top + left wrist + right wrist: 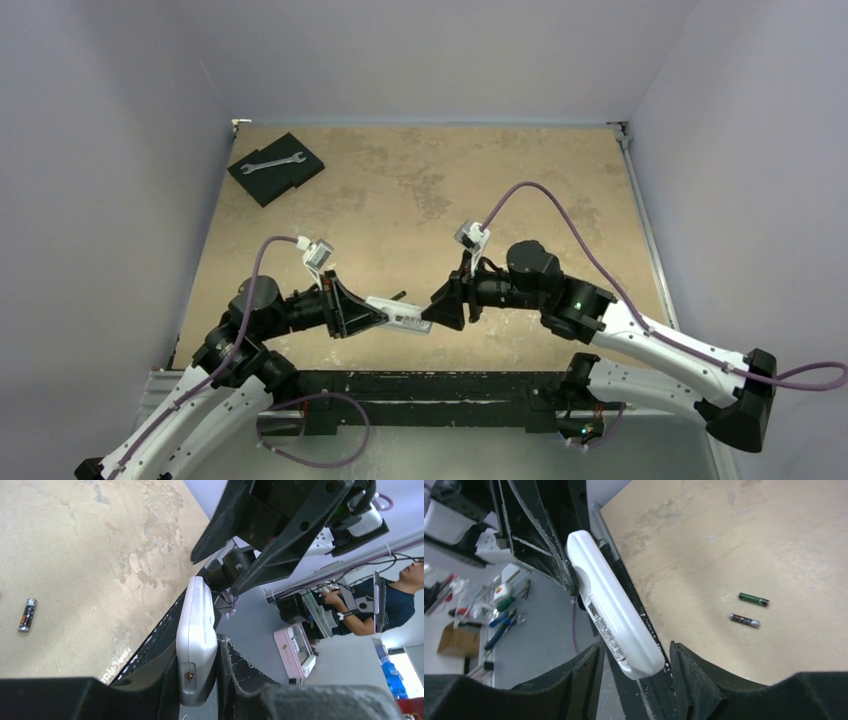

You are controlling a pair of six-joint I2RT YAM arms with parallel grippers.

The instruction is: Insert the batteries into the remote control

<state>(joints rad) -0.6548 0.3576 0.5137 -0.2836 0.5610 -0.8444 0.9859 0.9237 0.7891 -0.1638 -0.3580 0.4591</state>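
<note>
Arms reach inward, meeting lower centre of top view. Left gripper (378,314) pinches one end of the remote control (402,313); right gripper (433,312) is spread, straddling the other end. Batteries (753,599) lie on the table (520,180).

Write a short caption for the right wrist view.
Left gripper holds remote control inside open right gripper; two batteries lie on table.
</note>
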